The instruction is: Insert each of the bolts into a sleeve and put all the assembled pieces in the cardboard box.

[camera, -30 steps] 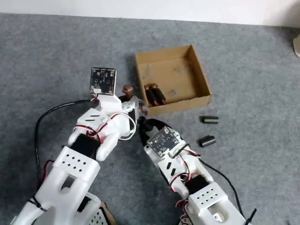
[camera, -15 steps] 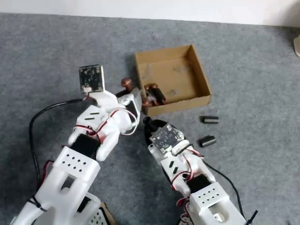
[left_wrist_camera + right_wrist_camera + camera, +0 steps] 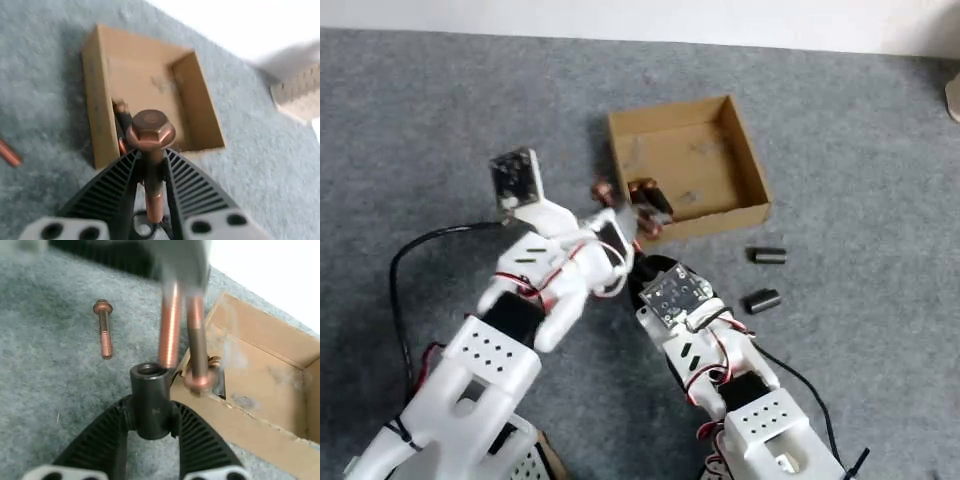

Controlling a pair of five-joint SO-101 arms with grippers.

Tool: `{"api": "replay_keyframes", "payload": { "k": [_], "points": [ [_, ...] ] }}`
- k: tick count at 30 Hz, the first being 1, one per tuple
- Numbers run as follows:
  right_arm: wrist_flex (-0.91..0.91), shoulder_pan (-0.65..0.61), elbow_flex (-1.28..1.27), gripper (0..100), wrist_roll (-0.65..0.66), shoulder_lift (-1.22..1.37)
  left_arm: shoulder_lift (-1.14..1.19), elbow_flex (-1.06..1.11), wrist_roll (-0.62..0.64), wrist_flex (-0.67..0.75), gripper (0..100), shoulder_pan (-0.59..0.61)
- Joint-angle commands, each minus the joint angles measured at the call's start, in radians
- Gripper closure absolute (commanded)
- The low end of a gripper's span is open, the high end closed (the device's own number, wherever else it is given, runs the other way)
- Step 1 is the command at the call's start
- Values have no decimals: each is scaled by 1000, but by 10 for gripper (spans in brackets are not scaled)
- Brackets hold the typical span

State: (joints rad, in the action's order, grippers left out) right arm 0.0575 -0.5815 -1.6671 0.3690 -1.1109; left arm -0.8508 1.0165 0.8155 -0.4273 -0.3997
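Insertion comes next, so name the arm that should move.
Left. The left jaws are shut on a bolt close beside the sleeve, which the right jaws grip with its open end free. Bringing the bolt to the bore looks simpler than moving the sleeve.

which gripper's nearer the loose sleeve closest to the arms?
Right. The right gripper, holding a sleeve, is left of that loose sleeve in the high view; the left gripper, holding a bolt, is farther, at the box's corner.

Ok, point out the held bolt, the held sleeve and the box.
held bolt (image 3: 150, 131), left wrist view, on its hex head.
held sleeve (image 3: 151, 407), right wrist view, on its side wall.
box (image 3: 710, 225), high view, on the outer face of its near wall.
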Motion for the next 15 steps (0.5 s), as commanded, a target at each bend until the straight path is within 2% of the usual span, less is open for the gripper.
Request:
{"api": "replay_keyframes", "payload": {
  "k": [1, 7, 11, 15],
  "points": [
    [5, 19, -151, 995, 9, -8, -45, -12, 6, 25, 995, -27],
    [5, 19, -151, 995, 9, -8, -45, 15, 5, 23, 995, -24],
    [5, 19, -151, 995, 9, -8, -45, 16, -92, 31, 995, 21],
    [5, 19, -151, 995, 9, -8, -45, 22, -101, 23, 995, 31]
  ]
}}
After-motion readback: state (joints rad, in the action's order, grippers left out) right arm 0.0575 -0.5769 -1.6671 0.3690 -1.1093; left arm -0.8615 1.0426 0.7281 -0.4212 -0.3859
